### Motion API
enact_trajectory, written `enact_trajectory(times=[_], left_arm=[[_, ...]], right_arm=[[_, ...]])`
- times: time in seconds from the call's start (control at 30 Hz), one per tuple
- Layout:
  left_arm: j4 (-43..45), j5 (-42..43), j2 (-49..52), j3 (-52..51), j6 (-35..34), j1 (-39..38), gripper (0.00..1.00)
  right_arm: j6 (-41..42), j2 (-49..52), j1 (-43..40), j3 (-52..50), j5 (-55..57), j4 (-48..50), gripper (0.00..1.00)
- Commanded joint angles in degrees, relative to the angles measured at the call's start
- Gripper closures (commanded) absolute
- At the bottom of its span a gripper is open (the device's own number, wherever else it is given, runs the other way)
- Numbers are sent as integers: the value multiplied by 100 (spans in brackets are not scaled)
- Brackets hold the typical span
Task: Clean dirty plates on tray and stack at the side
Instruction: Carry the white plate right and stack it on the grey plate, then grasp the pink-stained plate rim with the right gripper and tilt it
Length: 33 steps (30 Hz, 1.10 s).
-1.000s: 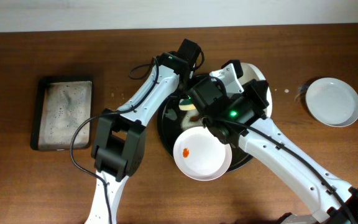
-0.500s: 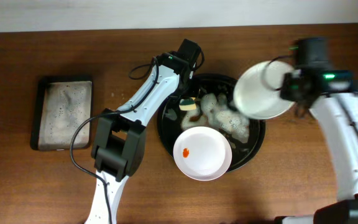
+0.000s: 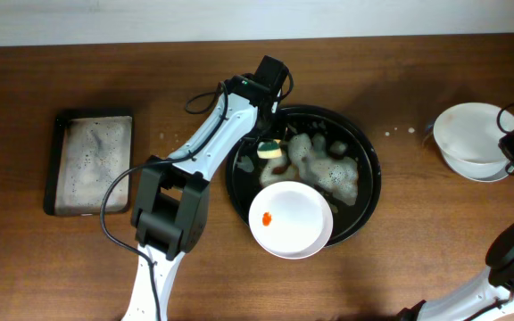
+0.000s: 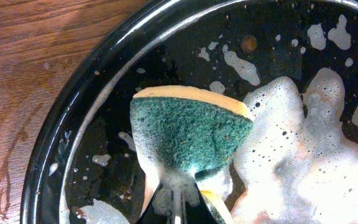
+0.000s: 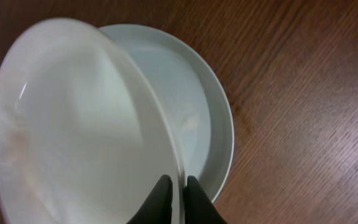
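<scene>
Plate (image 5: 73, 124) tilted in right claw (image 5: 178, 182), left claw (image 4: 174, 198) pinching sponge (image 4: 188, 134)

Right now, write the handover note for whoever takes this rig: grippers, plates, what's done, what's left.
Left gripper: shut on the sponge, over the sudsy tray.
Right gripper: shut on the rim of the held plate, which is tilted over the side plate on the table to the right.
Done: one plate lies at the side; the second is at the stack, not yet flat or released.
Left: set it down and let go; scrub the last plate, with its orange smear, at the tray's near edge; stack it.
</scene>
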Motion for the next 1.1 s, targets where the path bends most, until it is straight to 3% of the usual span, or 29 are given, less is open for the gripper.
enact_trajectory(times=[0.0, 0.13, 0.23, 0.27, 0.37, 0.53, 0.73, 0.83, 0.93, 1.07], left_arm=[[-2, 68, -195, -50, 87, 20, 99], [-2, 289, -195, -48, 164, 20, 99], [-87, 518, -234, -46, 306, 20, 99], [-162, 518, -308, -48, 308, 20, 99], [-249, 516, -715, -48, 393, 20, 99], [-643, 518, -1250, -48, 518, 20, 99], [-1049, 516, -1294, -46, 719, 24, 99], [-1047, 514, -1475, -46, 719, 66, 99], [-1034, 514, -1613, -46, 732, 116, 99], [-1029, 516, -1631, -46, 732, 120, 99]], right_arm=[[52, -11, -28, 85, 234, -57, 57], [52, -422, -13, 98, -52, -332, 53], [-361, -1296, 157, 96, -1687, -566, 52], [-557, -1799, 356, 96, -2232, -931, 51], [-953, -2618, 1305, 96, -2332, -2192, 51], [-1198, -2647, 2809, -396, -2323, -3335, 51], [-1169, -2636, 4076, -2411, -2321, -2365, 51], [-286, -2636, 4457, -3600, -2323, -1443, 57], [321, -2636, 4616, -4109, -2328, -885, 52], [514, -2623, 4721, -4247, -2332, -409, 50]])
